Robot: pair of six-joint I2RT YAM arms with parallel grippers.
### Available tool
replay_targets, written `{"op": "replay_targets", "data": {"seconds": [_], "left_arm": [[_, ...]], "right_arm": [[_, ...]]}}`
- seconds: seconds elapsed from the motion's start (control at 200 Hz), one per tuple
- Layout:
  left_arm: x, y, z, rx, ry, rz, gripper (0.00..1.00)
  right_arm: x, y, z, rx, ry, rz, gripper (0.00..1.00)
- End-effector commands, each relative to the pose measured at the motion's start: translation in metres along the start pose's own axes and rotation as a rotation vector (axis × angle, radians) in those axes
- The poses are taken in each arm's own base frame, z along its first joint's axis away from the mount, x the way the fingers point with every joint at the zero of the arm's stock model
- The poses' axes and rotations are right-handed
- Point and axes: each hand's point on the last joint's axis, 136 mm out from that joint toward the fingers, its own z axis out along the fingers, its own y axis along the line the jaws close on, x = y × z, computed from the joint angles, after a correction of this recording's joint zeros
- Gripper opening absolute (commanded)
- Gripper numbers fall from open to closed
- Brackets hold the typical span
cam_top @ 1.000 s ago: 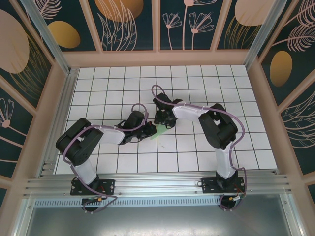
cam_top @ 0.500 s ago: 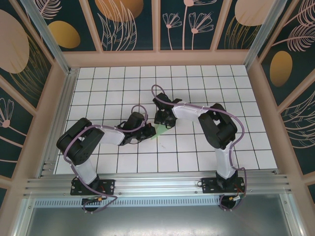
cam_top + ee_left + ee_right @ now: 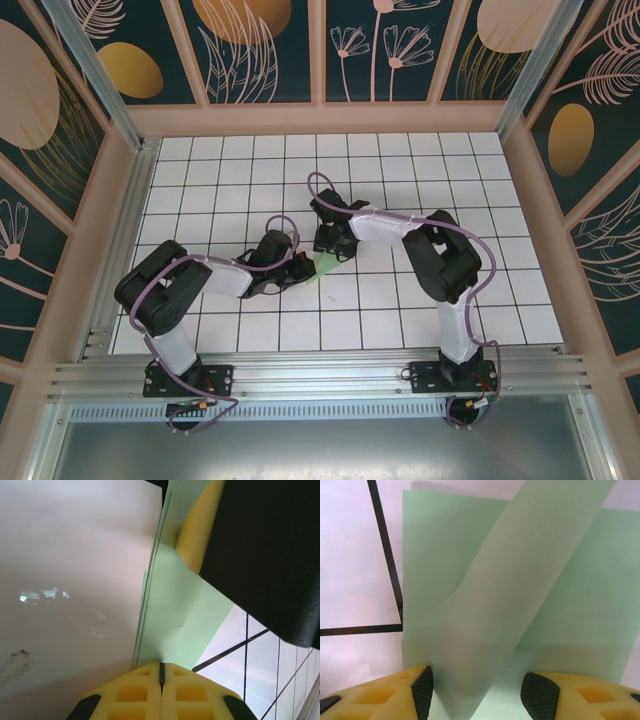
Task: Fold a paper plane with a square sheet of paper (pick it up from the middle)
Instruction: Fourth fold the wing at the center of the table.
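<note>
At centre of the white grid table [image 3: 500, 290], item one: we list the sheet of paper [image 3: 326, 266], pale mint green and partly folded, lying on the tiles between the two wrists. From the left wrist we note several layers stacked along its long edge and one soft crease across the face. From the right wrist we note a flap lifted diagonally over the flat part, with a black grid line just beside the sheet's edge.

Item two: left gripper [image 3: 160, 672], yellow fingertips pressed flush together, pressing down on the folded sheet.

Item three: right gripper [image 3: 477, 694], jaws apart, black pads [image 3: 423, 690] on either side of the raised flap. We record it as straddling the paper, not clamped. One of its yellow fingers lies against the sheet in the left wrist view.

Obstructions: we count both forearms meeting over the sheet from left and right, hiding most of it from above. Purple cables [image 3: 322, 185] loop off each arm.

Surroundings: leaf-patterned wall panels [image 3: 90, 70] on three sides; aluminium rail [image 3: 320, 378] across the near edge, carrying both bases.

Open room: we find bare tiles in the far rows, along the right side beyond the right elbow, and in the near row between the bases. Left elbow sits near the table's left edge.
</note>
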Motion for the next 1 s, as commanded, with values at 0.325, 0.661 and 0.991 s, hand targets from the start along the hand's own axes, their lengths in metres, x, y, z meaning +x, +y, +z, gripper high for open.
{"op": "replay_targets", "data": {"seconds": [0.325,0.661,0.991], "left_arm": [[0.045,0.038,-0.009,-0.126,0.137,0.006,0.0],[0.027,0.036,-0.027,-0.201,0.059,0.052,0.0],[0.009,-0.034,-0.04,0.072,-0.003,0.046,0.03]], "right_arm": [[0.084,-0.111,0.088,0.363,0.261,0.013,0.59],[0.085,-0.113,0.089,0.37,0.267,0.015,0.59],[0.083,-0.11,0.09,0.366,0.265,0.008,0.59]]}}
